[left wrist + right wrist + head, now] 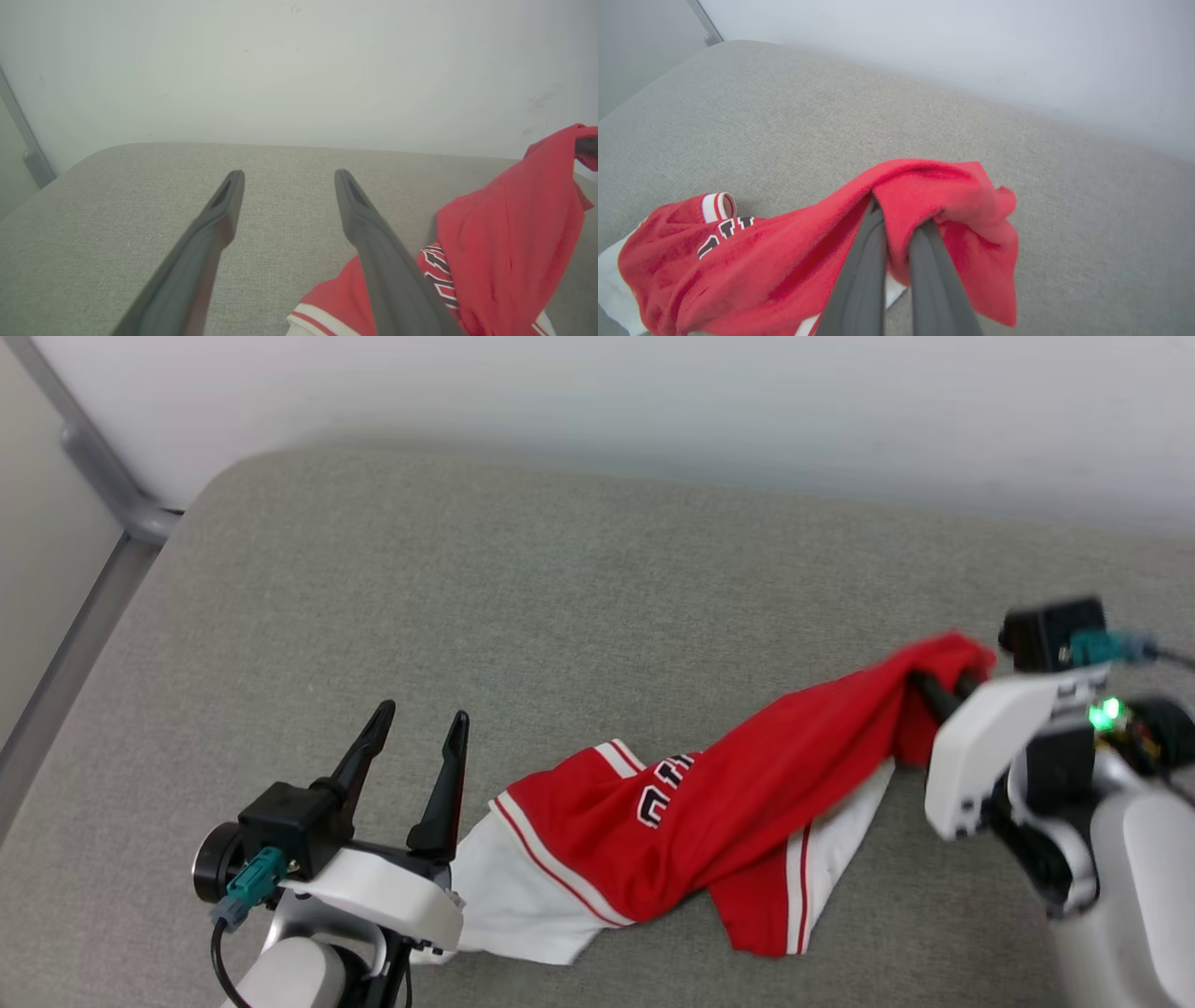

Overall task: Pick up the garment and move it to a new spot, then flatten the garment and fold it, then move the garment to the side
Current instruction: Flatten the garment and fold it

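Note:
The garment point(709, 812), a red jersey T-shirt with white sleeves and black white-outlined lettering, lies bunched in a long strip on the grey cushion point(560, 616). My right gripper point(934, 695) is shut on its right end and holds that end up off the cushion. In the right wrist view the two fingers point(866, 275) pinch a fold of the red garment point(784, 261), which drapes over their tips. My left gripper point(418, 728) stands open just left of the garment's white sleeve, nothing between its fingers. The left wrist view shows that gripper point(285, 179) wide open, the garment point(509, 242) to its right.
A pale wall point(653, 411) runs along the cushion's far edge. A grey metal rail point(103, 551) stands off the cushion's left corner. Bare cushion stretches beyond and left of the garment.

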### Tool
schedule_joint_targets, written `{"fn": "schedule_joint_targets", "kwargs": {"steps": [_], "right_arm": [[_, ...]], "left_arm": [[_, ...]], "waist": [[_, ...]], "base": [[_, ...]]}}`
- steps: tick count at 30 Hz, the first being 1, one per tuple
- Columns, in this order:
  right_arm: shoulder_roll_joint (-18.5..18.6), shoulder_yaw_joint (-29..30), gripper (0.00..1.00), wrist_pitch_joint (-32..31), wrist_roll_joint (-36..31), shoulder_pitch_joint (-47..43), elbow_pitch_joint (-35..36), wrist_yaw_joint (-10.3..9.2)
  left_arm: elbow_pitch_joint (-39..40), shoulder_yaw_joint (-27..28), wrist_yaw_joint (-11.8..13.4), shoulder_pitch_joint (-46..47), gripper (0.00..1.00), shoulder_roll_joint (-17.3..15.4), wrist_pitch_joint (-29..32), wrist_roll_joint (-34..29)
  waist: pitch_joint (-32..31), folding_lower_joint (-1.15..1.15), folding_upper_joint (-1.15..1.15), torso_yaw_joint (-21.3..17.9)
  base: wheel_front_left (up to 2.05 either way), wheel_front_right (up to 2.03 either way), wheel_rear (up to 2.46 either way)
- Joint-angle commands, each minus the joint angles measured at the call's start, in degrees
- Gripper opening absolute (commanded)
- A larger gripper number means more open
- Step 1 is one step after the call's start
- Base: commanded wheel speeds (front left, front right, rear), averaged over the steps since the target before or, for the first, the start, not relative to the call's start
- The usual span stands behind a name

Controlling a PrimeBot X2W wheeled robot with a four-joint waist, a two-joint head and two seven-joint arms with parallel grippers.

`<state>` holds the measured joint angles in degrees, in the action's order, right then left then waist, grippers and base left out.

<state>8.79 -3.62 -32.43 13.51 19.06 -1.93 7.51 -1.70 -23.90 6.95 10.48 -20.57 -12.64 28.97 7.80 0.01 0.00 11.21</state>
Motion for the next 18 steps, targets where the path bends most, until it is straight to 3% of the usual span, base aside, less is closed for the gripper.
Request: {"fn": "schedule_joint_targets", "kwargs": {"steps": [1,9,18], "right_arm": [[0.08,-0.33,0.0,0.53,-0.48,3.11,-0.26,-0.03],[0.79,-3.4,0.0,1.41,-2.36,19.36,-10.86,-0.03],[0.73,-10.41,0.0,6.6,-0.41,28.92,-30.21,-0.04]], "left_arm": [[-0.1,-0.1,-0.27,0.99,1.0,0.39,-0.37,0.06],[-1.19,-0.74,-3.01,5.07,1.0,3.01,-2.11,-0.89],[-3.37,0.22,-5.51,7.18,1.0,5.87,-2.62,-2.11]], "waist": [[1.18,-0.01,0.0,1.08],[5.85,-0.01,0.0,6.47],[9.29,-0.01,0.0,9.28]], "base": [[0.0,0.0,0.0],[0.0,0.0,0.0],[0.0,0.0,0.0]]}}
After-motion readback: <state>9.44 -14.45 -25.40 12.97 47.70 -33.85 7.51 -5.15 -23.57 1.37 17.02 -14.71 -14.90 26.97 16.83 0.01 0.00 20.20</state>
